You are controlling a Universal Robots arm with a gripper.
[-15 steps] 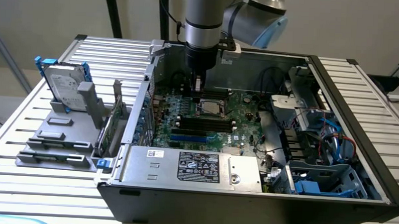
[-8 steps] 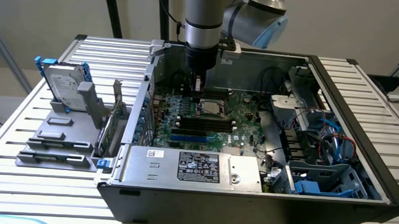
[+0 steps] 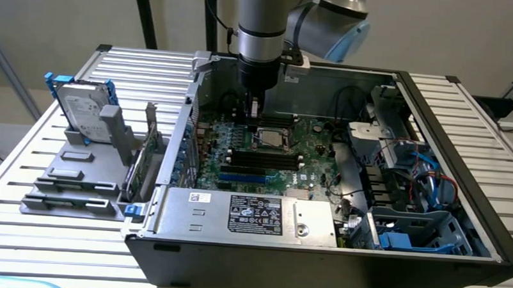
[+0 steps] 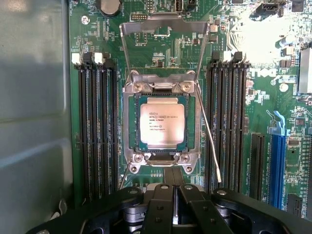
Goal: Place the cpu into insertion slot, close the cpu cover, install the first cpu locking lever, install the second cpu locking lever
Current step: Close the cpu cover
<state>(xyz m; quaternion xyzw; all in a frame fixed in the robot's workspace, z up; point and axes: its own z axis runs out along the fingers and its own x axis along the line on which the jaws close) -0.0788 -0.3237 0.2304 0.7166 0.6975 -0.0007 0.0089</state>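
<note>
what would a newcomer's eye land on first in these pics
The grey robot arm reaches down into the open computer case, its shut gripper just above the green motherboard. In the wrist view the silvery cpu sits in the insertion slot, with the cpu cover hinged up open and a thin wire lever loose beside it. At the exterior view's left, a hard drive stands upright.

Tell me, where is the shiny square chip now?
In the wrist view the cpu lies flat in the insertion slot, between the two banks of long black memory slots.
</note>
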